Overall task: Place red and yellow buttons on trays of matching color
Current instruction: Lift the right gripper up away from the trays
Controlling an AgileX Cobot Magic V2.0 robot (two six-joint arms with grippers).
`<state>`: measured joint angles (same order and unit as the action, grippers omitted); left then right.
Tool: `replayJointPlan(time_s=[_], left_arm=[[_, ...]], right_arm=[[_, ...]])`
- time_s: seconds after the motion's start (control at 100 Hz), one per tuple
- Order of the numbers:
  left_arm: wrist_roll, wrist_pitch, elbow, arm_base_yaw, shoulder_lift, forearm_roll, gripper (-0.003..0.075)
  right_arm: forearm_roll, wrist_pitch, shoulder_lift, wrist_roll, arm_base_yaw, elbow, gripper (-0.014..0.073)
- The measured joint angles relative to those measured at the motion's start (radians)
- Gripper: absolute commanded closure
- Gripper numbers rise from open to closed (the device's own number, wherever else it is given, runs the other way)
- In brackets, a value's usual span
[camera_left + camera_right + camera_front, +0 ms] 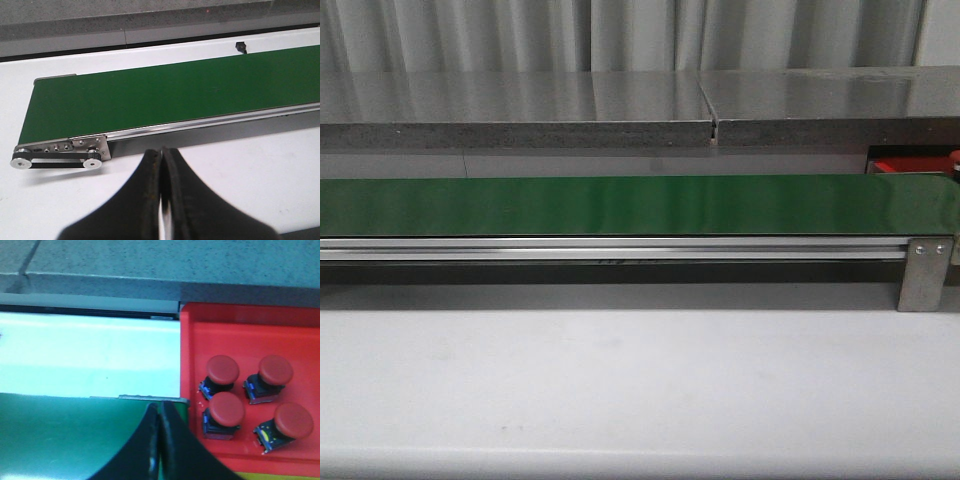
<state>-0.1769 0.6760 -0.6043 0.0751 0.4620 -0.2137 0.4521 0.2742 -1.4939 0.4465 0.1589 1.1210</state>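
Observation:
A red tray (200, 340) lies past the end of the green conveyor belt (60, 435) in the right wrist view, and several red buttons (222, 370) stand on it. A thin yellow strip (280, 476) shows beyond the tray's rim; I cannot tell what it is. My right gripper (160, 407) is shut with nothing in it, over the belt's end beside the red tray. My left gripper (161, 152) is shut and empty over the white table, near the belt's other end (60, 152). The front view shows the bare belt (620, 205), a corner of the red tray (905, 167) and neither gripper. No yellow button is in view.
The belt's aluminium rail (610, 248) and end bracket (925, 272) run along its near side. A grey raised ledge (520, 105) stands behind the belt. The white table (620, 390) spreads in front of it. A small black part (241, 46) sits beyond the belt.

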Motion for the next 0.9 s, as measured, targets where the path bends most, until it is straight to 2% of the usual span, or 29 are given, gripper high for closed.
replayJointPlan(time_s=[0.23, 0.53, 0.9], left_arm=[[0.000, 0.000, 0.000, 0.000, 0.000, 0.000, 0.0741], [0.000, 0.000, 0.000, 0.000, 0.000, 0.000, 0.0741], [0.000, 0.000, 0.000, 0.000, 0.000, 0.000, 0.0741]], right_arm=[[-0.002, -0.028, 0.132, 0.000, -0.058, -0.122, 0.0711], [-0.002, -0.062, 0.331, 0.001, -0.062, -0.272, 0.0711], [-0.004, -0.084, 0.552, 0.001, -0.062, -0.374, 0.0711]])
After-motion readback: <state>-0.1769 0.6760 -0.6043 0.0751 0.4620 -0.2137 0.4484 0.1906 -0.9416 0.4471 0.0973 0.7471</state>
